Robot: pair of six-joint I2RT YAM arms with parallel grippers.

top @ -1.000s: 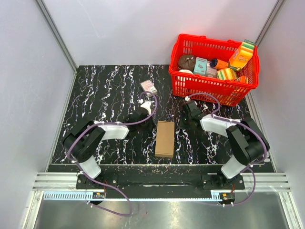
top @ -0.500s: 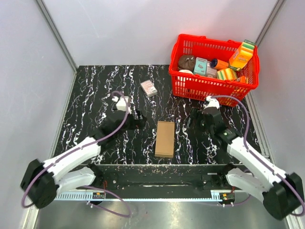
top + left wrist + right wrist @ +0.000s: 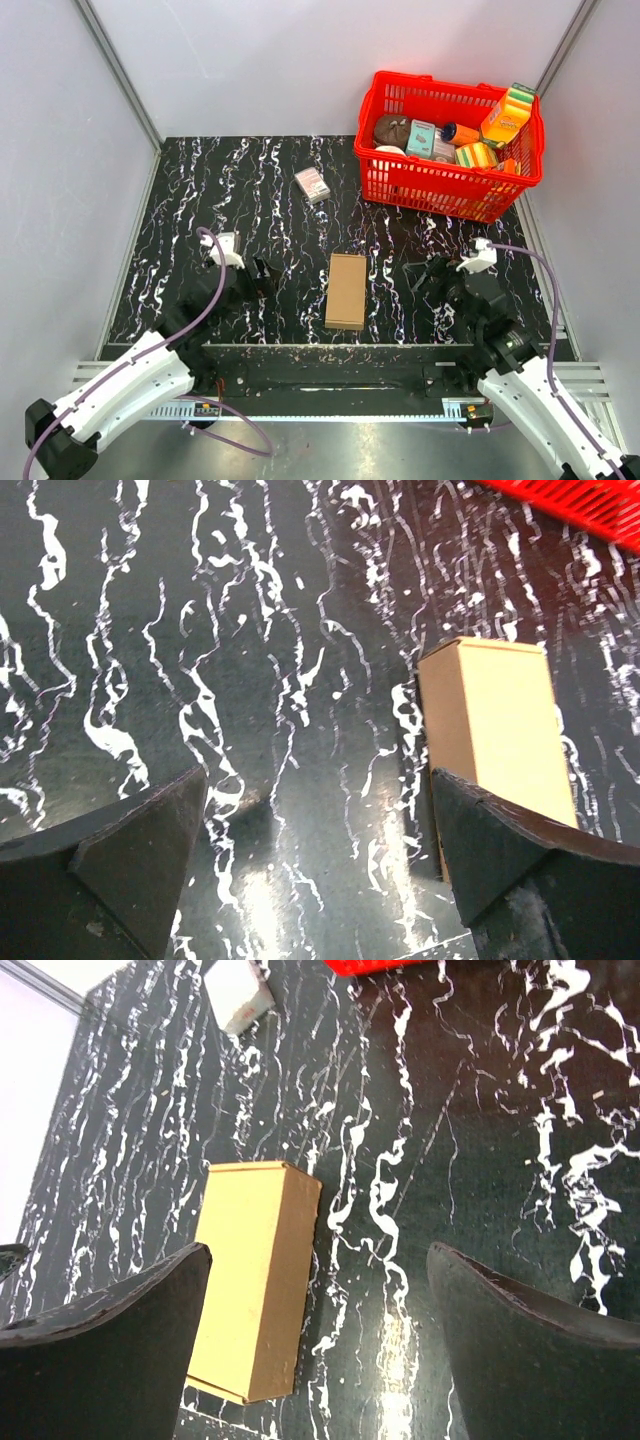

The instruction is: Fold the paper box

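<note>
The paper box (image 3: 346, 290) lies flat on the black marbled table as a closed, slim brown carton, its long side running away from the arms. My left gripper (image 3: 260, 273) hovers to its left, open and empty. To the right of the carton my right gripper (image 3: 432, 276) is also open and empty. In the left wrist view the paper box (image 3: 495, 720) lies beside the right finger, outside the open left gripper (image 3: 315, 815). In the right wrist view the paper box (image 3: 255, 1280) sits partly behind the left finger of the open right gripper (image 3: 318, 1270). Neither gripper touches it.
A red basket (image 3: 447, 190) with several printed grocery packs stands at the back right; its edge shows in the wrist views (image 3: 575, 502) (image 3: 385, 965). A small white-and-pink carton (image 3: 312, 184) (image 3: 238, 995) lies behind the box. Grey walls close in the table.
Both arms have drawn back from the middle toward the near edge and spread apart. Both grippers have gone from shut to open. The paper box has not moved.
</note>
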